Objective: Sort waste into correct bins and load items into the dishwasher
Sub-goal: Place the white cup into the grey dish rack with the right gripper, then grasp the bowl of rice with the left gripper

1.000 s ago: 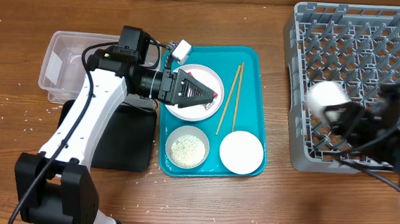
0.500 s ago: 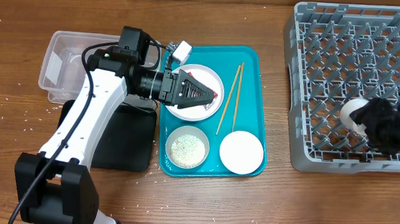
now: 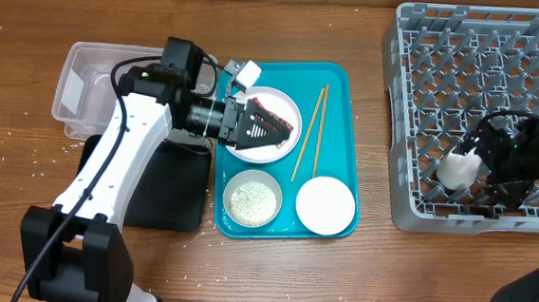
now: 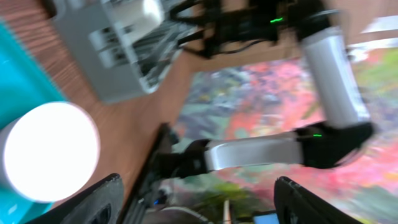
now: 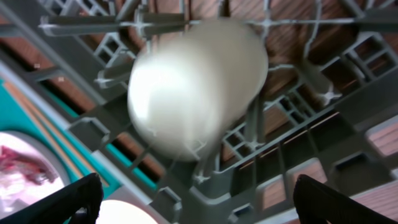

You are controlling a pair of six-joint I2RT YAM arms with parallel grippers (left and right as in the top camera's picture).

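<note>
My left gripper (image 3: 269, 127) (image 4: 199, 186) is open, lying sideways over the white plate (image 3: 287, 105) on the teal tray (image 3: 340, 99). The crumpled red wrapper (image 3: 279, 125) lies on that plate at the fingertips. My right gripper (image 3: 485, 166) (image 5: 193, 199) is open over the grey dish rack (image 3: 476, 51) (image 5: 280, 143). The small white cup (image 3: 458, 169) (image 5: 193, 87) lies in the rack's grid just ahead of it, free of the fingers. The chopsticks (image 3: 311, 130), a bowl of rice (image 3: 254, 198) and a white bowl (image 3: 326, 204) (image 4: 46, 152) are on the tray. No tissue wad shows.
The clear tub (image 3: 93, 86) stands left of the tray, and the black tray (image 3: 162, 186) is in front of it under my left arm. Loose rice grains (image 3: 21, 162) lie scattered on the wooden table at the left.
My right gripper carried the cup over the rack, lowered it towards the front edge and let it go into the grid. My left gripper stayed over the plate.
</note>
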